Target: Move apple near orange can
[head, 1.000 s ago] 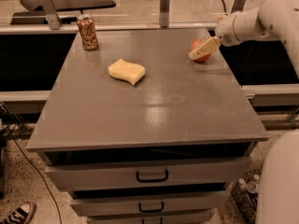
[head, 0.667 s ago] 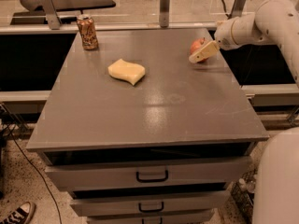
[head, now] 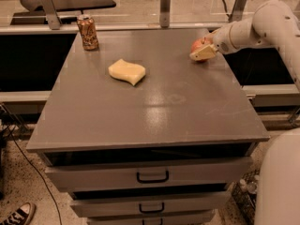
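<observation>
Little has shifted: the tool [head: 204,53] stays against the apple [head: 198,44] at the bench [head: 154,111] edge — its grip I cannot tell — with the orange can [head: 87,32] still well apart.

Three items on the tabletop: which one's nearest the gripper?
The apple, at the far right edge, with the gripper right against it. The sponge lies mid-table and the orange can stands at the far left corner.

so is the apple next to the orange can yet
No, the apple sits at the far right of the table by the gripper, while the orange can stands at its far left corner.
</observation>
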Controlling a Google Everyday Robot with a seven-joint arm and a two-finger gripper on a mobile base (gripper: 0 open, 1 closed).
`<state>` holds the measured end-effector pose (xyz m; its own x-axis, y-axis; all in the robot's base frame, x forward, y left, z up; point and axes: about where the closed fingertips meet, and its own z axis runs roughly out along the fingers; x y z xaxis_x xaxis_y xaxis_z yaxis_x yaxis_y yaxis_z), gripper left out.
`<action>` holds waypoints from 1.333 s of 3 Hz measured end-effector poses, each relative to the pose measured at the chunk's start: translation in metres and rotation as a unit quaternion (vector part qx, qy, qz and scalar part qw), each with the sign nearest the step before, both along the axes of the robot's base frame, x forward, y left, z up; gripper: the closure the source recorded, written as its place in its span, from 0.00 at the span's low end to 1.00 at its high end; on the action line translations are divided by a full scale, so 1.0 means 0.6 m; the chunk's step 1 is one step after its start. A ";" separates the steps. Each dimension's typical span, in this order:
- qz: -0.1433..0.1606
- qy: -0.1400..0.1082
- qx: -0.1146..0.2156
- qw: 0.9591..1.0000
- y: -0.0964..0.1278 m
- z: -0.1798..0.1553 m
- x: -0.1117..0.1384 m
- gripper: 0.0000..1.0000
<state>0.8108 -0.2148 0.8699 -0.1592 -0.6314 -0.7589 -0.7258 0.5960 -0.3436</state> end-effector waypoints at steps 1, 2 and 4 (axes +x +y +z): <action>0.030 0.007 0.007 1.000 0.028 0.011 -0.028 0.63; 0.076 -0.021 0.026 0.997 0.063 0.074 -0.072 0.86; 0.095 -0.019 0.027 0.995 0.093 0.068 -0.074 1.00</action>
<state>0.7662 -0.1589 0.9107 -0.0111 -0.6058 -0.7956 -0.8137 0.4679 -0.3450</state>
